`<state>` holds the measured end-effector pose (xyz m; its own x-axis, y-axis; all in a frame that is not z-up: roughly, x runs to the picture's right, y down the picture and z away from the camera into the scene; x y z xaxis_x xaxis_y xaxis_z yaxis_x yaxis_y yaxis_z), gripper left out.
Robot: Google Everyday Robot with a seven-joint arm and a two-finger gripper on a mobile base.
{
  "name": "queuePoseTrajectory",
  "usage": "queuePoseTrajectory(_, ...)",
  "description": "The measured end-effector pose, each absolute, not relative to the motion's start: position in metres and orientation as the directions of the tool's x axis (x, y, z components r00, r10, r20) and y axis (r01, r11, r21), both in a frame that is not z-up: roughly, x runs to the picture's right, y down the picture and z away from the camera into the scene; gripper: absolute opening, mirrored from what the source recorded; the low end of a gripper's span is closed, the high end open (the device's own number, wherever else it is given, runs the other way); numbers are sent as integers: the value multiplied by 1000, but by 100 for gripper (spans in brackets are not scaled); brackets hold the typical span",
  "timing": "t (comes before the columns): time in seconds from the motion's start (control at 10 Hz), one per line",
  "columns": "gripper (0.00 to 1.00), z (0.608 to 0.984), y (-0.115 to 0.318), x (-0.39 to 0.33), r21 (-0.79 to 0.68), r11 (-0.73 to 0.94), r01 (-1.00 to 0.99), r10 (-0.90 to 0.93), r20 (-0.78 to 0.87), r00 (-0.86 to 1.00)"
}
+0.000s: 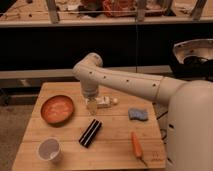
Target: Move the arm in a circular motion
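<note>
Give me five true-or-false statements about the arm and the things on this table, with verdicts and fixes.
1. The claw hangs over the table, just picture-right of the orange bowl. True.
2. The cup stands at the table's far edge. False: it stands at the near corner, picture-left.
3. The carrot lies in the bowl. False: it lies on bare wood near the front, picture-right.
4. The blue sponge lies picture-right of the claw. True.
5. The arm has lifted the black bar. False: the bar lies on the table, nearer the camera than the claw.
</note>
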<state>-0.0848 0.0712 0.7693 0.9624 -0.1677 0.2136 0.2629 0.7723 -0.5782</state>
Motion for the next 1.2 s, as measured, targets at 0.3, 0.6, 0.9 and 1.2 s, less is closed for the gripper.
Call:
queuePoseTrajectory(0.3,80,784,37,-89,-562,778,281,-188,218,958)
queuePoseTrajectory(0.6,80,791,15,-61,-553,795,250,-165,199,966)
queuePoseTrajectory(0.9,80,794,-1,-7,-558,810,178,-108,157,982)
queuePoseTrajectory(1.2,80,793,-7,52,-563,822,93,-39,108,993)
